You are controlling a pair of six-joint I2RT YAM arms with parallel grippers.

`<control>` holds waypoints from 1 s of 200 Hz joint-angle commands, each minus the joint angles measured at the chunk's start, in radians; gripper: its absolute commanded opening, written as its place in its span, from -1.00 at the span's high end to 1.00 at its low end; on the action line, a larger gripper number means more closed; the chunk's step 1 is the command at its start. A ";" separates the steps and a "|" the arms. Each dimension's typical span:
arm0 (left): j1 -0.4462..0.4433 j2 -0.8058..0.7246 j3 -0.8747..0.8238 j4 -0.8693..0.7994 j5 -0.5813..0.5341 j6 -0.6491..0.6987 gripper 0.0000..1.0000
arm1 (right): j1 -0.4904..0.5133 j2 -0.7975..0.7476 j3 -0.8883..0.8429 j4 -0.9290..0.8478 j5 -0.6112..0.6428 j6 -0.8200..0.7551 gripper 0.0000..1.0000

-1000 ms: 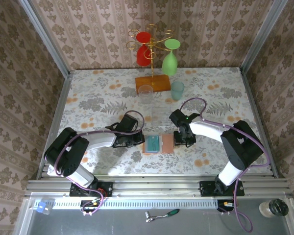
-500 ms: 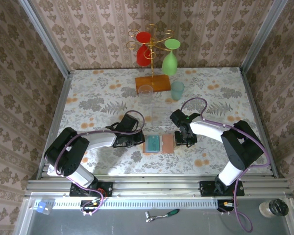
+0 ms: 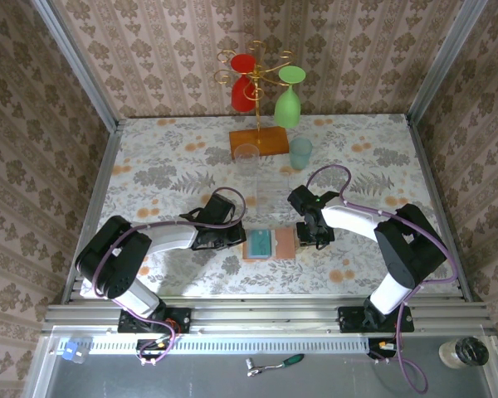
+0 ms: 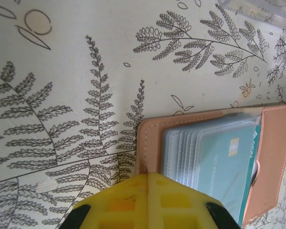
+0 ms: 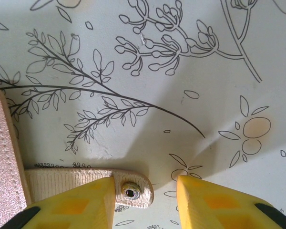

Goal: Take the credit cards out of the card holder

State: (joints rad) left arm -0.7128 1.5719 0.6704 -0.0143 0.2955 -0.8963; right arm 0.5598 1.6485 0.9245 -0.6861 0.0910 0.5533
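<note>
Touching card holder (image 4: 148, 143), left end effector (image 4: 148, 180) is closed, right end effector (image 5: 146, 188) spread; card (image 4: 219, 162) print unreadable.

Left arm (image 3: 162, 239) and right arm (image 3: 357, 220), 2 alike: white shells, black joints, looping purple cables (image 3: 332, 168), blocky yellow fingers (image 5: 219, 200).

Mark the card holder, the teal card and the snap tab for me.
card holder (image 4: 150, 143), left wrist view, on its stitched salmon edge.
teal card (image 4: 224, 167), left wrist view, on the card face.
snap tab (image 5: 129, 192), right wrist view, on the metal stud.
</note>
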 commanded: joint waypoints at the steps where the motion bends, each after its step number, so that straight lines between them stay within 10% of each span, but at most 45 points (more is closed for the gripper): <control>1: -0.001 0.014 -0.006 -0.070 -0.027 0.011 1.00 | -0.009 0.003 -0.012 -0.064 0.069 -0.002 0.24; 200: -0.023 -0.073 0.077 -0.081 -0.009 0.033 0.80 | 0.021 -0.214 0.151 -0.114 -0.143 0.045 0.25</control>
State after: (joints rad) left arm -0.7166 1.4727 0.7151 -0.1055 0.2653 -0.8665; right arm 0.5655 1.4666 1.0508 -0.8036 0.0299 0.5594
